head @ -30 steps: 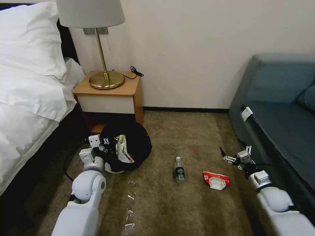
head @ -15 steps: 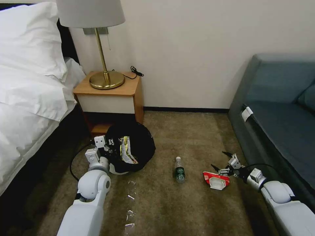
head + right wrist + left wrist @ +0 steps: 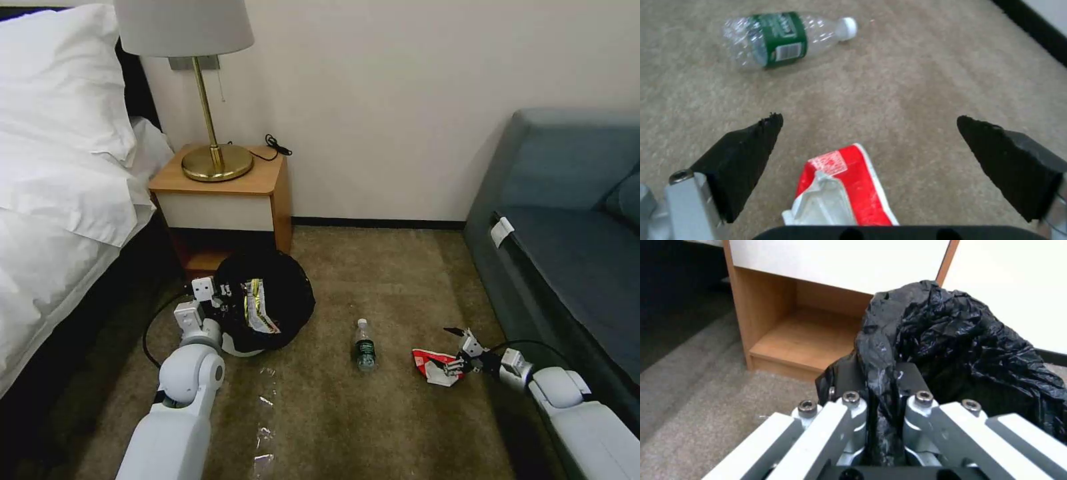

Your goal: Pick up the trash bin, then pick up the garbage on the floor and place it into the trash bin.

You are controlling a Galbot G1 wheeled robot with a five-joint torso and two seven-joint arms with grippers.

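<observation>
Right gripper [image 3: 869,121], jaws apart, straddles the red-and-white wrapper [image 3: 849,190]; bottle [image 3: 782,38] lies beyond. Left gripper [image 3: 882,386] clamps the trash bin [image 3: 267,303] liner beside nightstand [image 3: 223,193].

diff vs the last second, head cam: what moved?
The right gripper has come down and in from beside the sofa to the red-and-white wrapper; its jaws are open and straddle the wrapper, nothing gripped yet. The left gripper, still clamped on the trash bin liner, shifted the bin slightly toward the bottle. The bottle stayed put; the wrapper inside the bin shifted along with the bin.
</observation>
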